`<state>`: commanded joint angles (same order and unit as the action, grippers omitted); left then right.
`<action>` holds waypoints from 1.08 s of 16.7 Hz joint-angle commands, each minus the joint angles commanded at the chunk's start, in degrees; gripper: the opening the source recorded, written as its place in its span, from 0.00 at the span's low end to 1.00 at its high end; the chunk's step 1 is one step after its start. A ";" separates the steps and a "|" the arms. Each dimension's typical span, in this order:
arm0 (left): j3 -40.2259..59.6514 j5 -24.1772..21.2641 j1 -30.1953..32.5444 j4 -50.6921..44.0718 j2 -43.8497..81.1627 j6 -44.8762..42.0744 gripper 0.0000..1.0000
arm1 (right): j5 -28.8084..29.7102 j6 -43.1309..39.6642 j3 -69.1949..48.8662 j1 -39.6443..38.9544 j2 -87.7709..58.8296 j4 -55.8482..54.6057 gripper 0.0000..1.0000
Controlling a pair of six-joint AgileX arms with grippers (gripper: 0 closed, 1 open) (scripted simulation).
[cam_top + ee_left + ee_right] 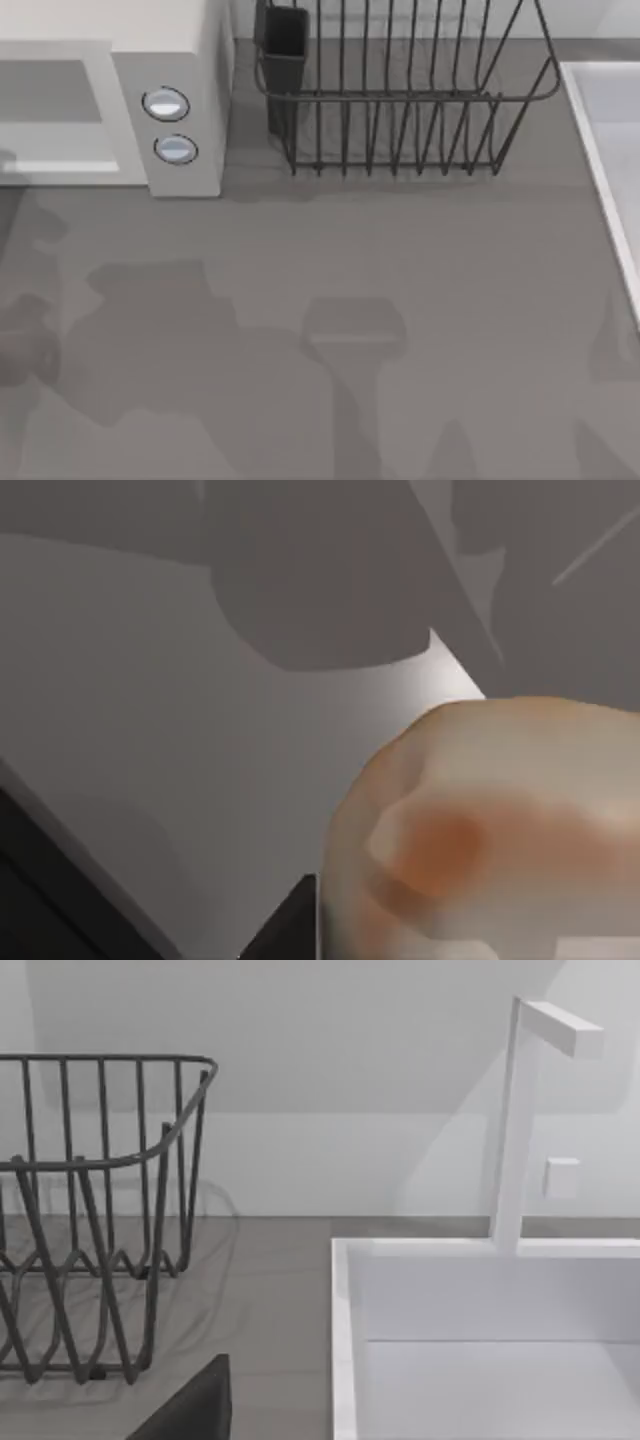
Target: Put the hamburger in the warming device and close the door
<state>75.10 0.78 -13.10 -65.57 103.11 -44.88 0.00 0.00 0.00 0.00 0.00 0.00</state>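
The hamburger [480, 830], a tan bun with an orange patch, sits very close in the left wrist view. My left gripper is shut on it, with one dark finger [292, 920] against its side. Plain grey walls lie behind it. The warming device [190, 60] is a white microwave at the table's back left, with two round knobs [166, 104] on its panel and its grey cavity [50, 95] showing. The door is out of view. A dark part of my right gripper [190, 1412] shows in the right wrist view, near the sink.
A black wire dish rack [400, 110], also in the right wrist view [90, 1210], stands at the back centre with a dark cup [283, 35] on its left end. A white sink [610, 150] [345, 1340] with a white faucet [515, 1120] lines the right side.
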 joint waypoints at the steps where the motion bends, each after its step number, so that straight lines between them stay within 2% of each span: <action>1: 1.26 -0.47 -1.36 -0.11 -0.58 -0.40 0.00 | 0.00 0.00 0.00 0.00 0.00 0.00 1.00; 4: 2.87 -1.09 -3.46 0.00 -1.01 -0.83 0.00 | 0.00 0.00 0.00 0.00 0.00 0.00 1.00; 8: 2.72 -0.96 -3.24 0.09 -0.79 -0.89 0.00 | 0.00 0.00 0.00 0.00 0.00 0.00 1.00; 11: 2.84 -1.04 -2.65 3.68 0.74 -0.37 0.00 | 0.00 0.00 0.00 0.00 0.00 0.00 1.00; 14: 2.97 -1.29 -1.60 12.69 4.08 1.40 0.00 | 0.00 0.00 0.00 0.00 0.00 0.00 1.00; 18: 1.92 -2.08 -0.35 32.94 9.67 6.38 0.00 | 0.00 0.00 0.00 0.00 0.00 0.00 1.00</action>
<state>77.02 -1.30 -13.46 -32.63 112.78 -38.51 0.00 0.00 0.00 0.00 0.00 0.00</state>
